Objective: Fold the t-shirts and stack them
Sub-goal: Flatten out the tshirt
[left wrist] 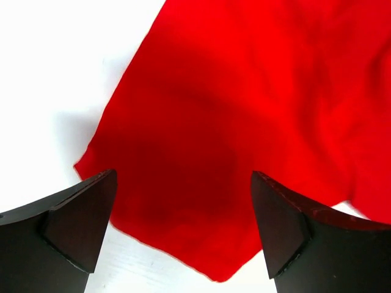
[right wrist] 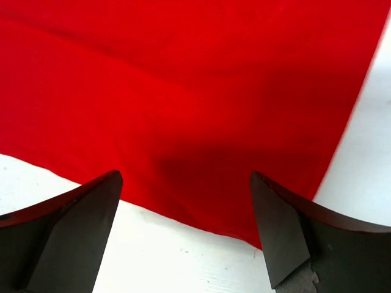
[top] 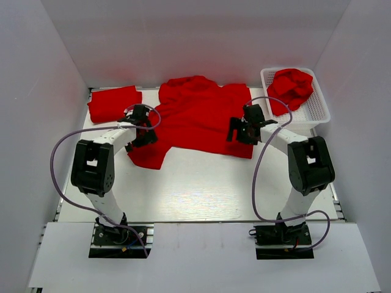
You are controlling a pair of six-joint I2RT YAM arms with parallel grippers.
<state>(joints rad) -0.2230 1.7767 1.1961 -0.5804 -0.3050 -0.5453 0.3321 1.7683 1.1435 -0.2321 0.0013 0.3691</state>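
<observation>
I'm reaching over the spread shirt [top: 198, 119], flat under both pincers. Beyond the right pincer [right wrist: 186, 183] the basket [top: 322, 115] holds a crumpled shirt [top: 292, 87]; beyond the left pincer [left wrist: 183, 183] sits a folded shirt [top: 114, 102]. Both pincers gape wide, gripping nothing: left over a sleeve corner, right over the hem edge. Next, I reckon, drop and pinch those edges together.

Two arms: white links, black joints.
Left arm [top: 95, 174] and right arm [top: 308, 168]: white tubular links, bulky black joint housings. Left gripper [top: 142, 131] and right gripper [top: 237, 130] are black. Fingers [left wrist: 79, 226] are matte dark wedges with bevelled inner faces. A lilac cable [top: 52, 162] loops out at 9 o'clock of each arm. Black base plates [top: 119, 241] carry thin wires.
</observation>
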